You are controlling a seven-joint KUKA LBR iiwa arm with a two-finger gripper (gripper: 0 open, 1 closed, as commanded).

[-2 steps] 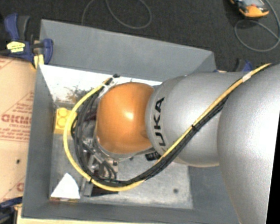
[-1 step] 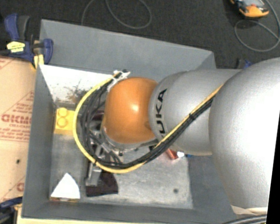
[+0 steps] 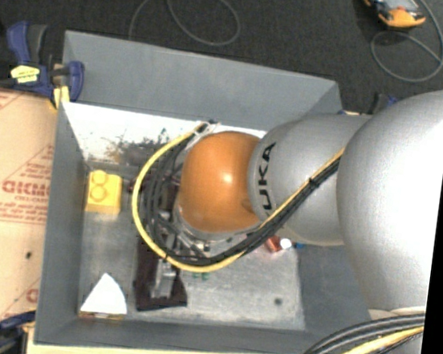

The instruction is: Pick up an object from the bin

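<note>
One dark object (image 3: 175, 297), flat and brownish-black, lies on the floor of the grey metal bin (image 3: 217, 90), close to the front wall and left of centre; the gripper (image 3: 164, 280) is down directly over it, its metal tip overlapping the object's middle; whether the gripper is open, closed or gripping cannot be told from this angle, since the wrist covers most of it; just left of the dark object, in the front-left corner, sits a white cone-like piece (image 3: 104, 296) with a tan base; further back along the left wall rests a yellow block (image 3: 103, 191) with two round studs on top, well apart from the gripper; a small green bit (image 3: 204, 275) peeks out beside the wrist, and a small red-and-white item (image 3: 280, 245) lies to the right, partly under the arm; the orange cover (image 3: 213, 179) and looping cables (image 3: 150, 179) hang above the bin's middle; the silver arm (image 3: 350, 181) enters from the right; dark specks (image 3: 128, 148) dust the back-left floor.
</note>
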